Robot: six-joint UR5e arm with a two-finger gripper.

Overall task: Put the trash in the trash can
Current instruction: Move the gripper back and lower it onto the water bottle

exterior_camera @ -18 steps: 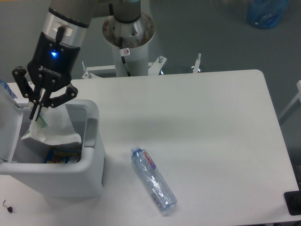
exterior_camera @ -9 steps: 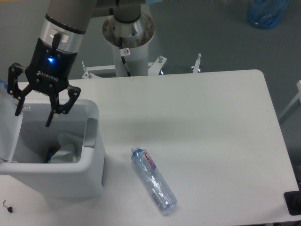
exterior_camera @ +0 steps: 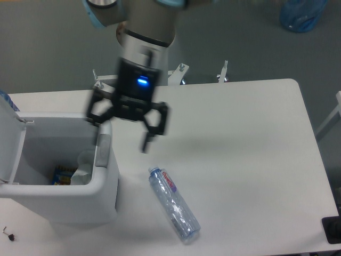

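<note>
Empty, splayed gripper (exterior_camera: 121,134) above table between trash can (exterior_camera: 101,200) and bottle (exterior_camera: 173,202)

The arm reaches down from the back, motion-blurred, wrist lit blue. Its gripper (exterior_camera: 123,134) points downward, fingers spread wide apart, holding nothing.

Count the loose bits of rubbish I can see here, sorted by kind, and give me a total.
Clear plastic bottle with a red-and-white label, lying on the table: 1
Crumpled translucent-white plastic wrapper, inside the bin: 1
Colourful blue-yellow packet, inside the bin: 1
Total: 3
</note>
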